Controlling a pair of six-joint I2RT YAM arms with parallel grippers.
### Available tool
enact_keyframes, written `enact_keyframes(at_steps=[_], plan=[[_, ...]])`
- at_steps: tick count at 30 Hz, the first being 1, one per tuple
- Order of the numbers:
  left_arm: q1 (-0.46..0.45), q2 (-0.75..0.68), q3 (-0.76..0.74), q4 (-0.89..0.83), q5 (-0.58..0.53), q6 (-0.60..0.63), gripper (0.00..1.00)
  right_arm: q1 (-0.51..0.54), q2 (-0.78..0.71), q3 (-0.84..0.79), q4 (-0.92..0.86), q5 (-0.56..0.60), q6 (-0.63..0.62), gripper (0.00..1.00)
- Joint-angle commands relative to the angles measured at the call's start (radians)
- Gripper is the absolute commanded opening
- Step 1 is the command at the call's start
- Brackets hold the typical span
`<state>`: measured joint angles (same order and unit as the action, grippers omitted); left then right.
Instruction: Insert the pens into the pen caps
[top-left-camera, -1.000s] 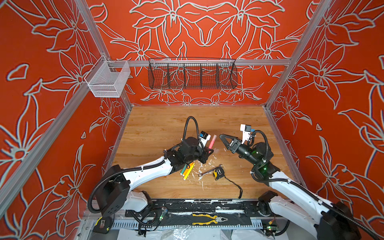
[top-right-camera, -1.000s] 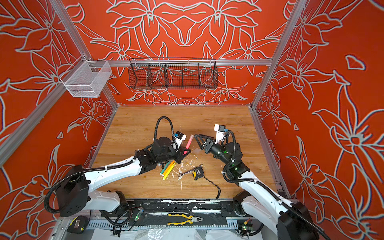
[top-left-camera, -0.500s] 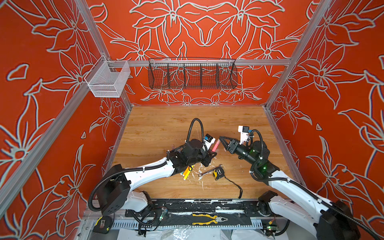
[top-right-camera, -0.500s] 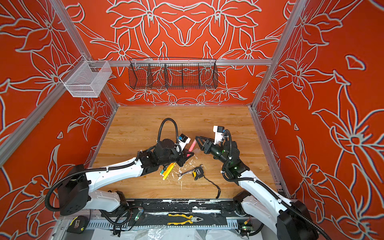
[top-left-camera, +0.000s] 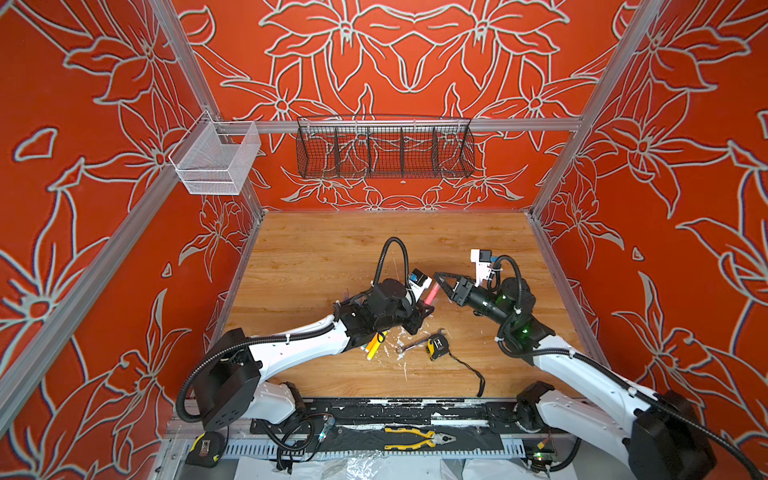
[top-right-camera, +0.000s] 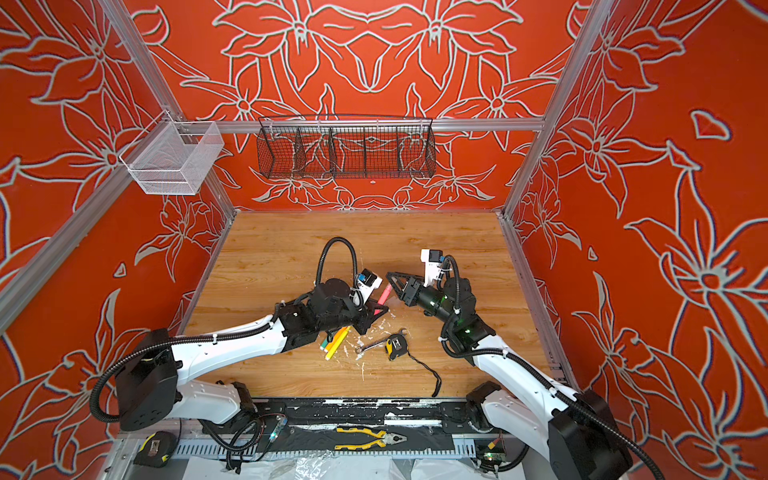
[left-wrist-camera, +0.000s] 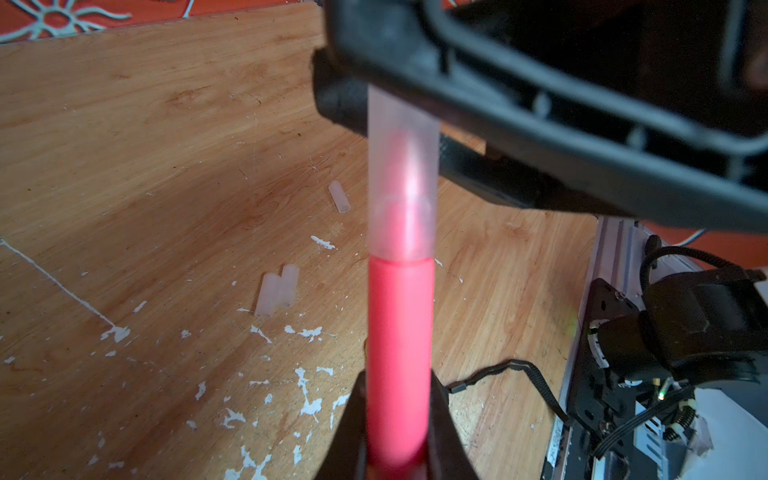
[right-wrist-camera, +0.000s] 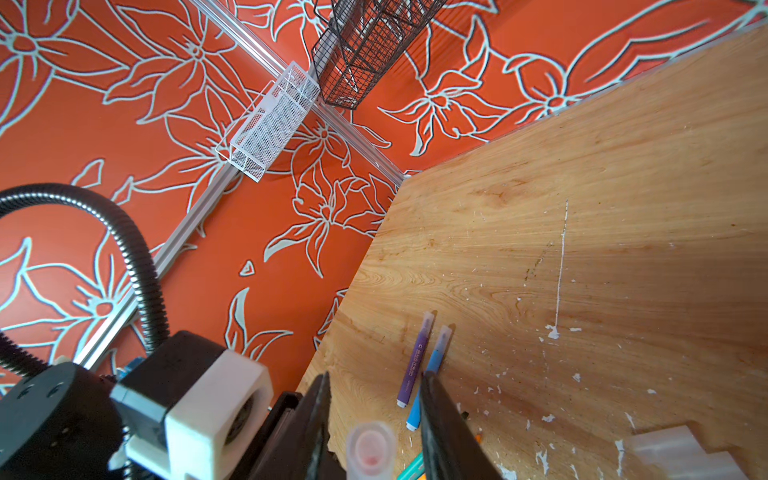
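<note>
My left gripper (left-wrist-camera: 397, 415) is shut on the lower barrel of a pink pen (left-wrist-camera: 399, 353), held tilted above the table in both top views (top-left-camera: 431, 296) (top-right-camera: 384, 292). A translucent pen cap (left-wrist-camera: 402, 187) sits over the pen's upper end. My right gripper (right-wrist-camera: 375, 376) stands open with its jaws either side of that cap (right-wrist-camera: 370, 451), a gap showing on each side. A purple pen (right-wrist-camera: 415, 361) and a blue pen (right-wrist-camera: 430, 374) lie side by side on the wood. Yellow, orange and green pens (top-left-camera: 374, 343) lie under my left arm. Loose caps (left-wrist-camera: 277, 291) lie on the table.
A silver wrench (top-left-camera: 415, 343) and a yellow tape measure (top-left-camera: 436, 345) with its black strap lie just in front of the grippers. White paint flecks dot the wood. A black wire basket (top-left-camera: 384, 149) and a white mesh basket (top-left-camera: 216, 162) hang on the walls.
My left gripper has carried the pink pen right and nearer. My right gripper has come in over the pen's top end and its jaws have narrowed.
</note>
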<state>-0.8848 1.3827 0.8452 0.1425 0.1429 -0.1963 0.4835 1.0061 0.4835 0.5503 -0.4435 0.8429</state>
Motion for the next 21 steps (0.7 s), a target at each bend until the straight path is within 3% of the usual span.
enact_keyframes(at_steps=[1, 10, 21], plan=[[-0.008, 0.012, 0.028, -0.001, 0.025, 0.024, 0.00, -0.001, 0.018, 0.047, 0.026, -0.039, -0.008, 0.27], [-0.006, 0.003, 0.017, 0.007, -0.007, 0.002, 0.00, 0.008, 0.028, 0.054, 0.030, -0.057, -0.019, 0.06], [-0.002, -0.063, -0.016, -0.004, -0.169, -0.015, 0.00, 0.162, 0.103, 0.078, 0.055, -0.018, -0.119, 0.00]])
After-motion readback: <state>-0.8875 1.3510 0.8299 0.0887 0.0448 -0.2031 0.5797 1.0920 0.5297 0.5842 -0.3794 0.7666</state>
